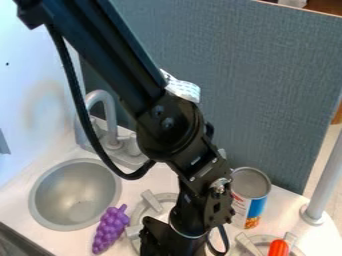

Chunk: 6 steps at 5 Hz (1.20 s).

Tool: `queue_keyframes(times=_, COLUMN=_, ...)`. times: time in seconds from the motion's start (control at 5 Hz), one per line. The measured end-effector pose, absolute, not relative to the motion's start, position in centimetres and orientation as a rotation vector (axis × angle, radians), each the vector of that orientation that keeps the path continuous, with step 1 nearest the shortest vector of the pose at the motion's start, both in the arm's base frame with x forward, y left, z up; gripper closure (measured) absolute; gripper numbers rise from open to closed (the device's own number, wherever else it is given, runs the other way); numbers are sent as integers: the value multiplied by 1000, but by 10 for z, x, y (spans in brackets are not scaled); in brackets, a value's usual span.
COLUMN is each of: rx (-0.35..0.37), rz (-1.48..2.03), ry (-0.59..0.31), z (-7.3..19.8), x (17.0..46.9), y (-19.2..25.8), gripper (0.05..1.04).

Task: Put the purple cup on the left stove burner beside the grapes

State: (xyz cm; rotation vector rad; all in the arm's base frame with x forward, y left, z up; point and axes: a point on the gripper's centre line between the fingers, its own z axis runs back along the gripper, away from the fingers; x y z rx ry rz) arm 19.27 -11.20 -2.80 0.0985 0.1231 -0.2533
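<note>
The black gripper (pixel 165 241) hangs at the bottom edge of the camera view, over the burner area, and its lower end is cut off by the edge. Left of it, a bunch of purple toy grapes (pixel 110 230) lies between the sink and a burner. A can (pixel 249 192) with a grey top and a white, blue and orange label stands upright to the right, behind the arm. Partly in view at the bottom right is a red-orange object (pixel 278 248) on another burner. Whether the gripper holds anything is hidden.
A round metal sink basin (pixel 45 187) with a grey faucet (pixel 109 112) is at the left. The left burner (pixel 152 200) is partly behind the arm. A blue-grey panel (pixel 267 90) rises behind the counter, and a grey post (pixel 324 185) stands at the right.
</note>
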Motion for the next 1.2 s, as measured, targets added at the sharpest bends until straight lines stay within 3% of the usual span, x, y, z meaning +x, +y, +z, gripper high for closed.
queue_keyframes(times=0.2, rx=108, rz=-254, ry=144, z=-33, x=190, y=-110, gripper=83)
queue_keyframes(times=0.6, rx=37, rz=-341, ry=16, z=-36, x=202, y=-134, gripper=83)
queue_keyframes(times=1.0, rx=112, rz=-263, ry=-82, z=-70, x=204, y=-140, gripper=83)
queue_keyframes(times=1.2, rx=104, rz=-269, ry=-93, z=-76, x=210, y=-147, gripper=83)
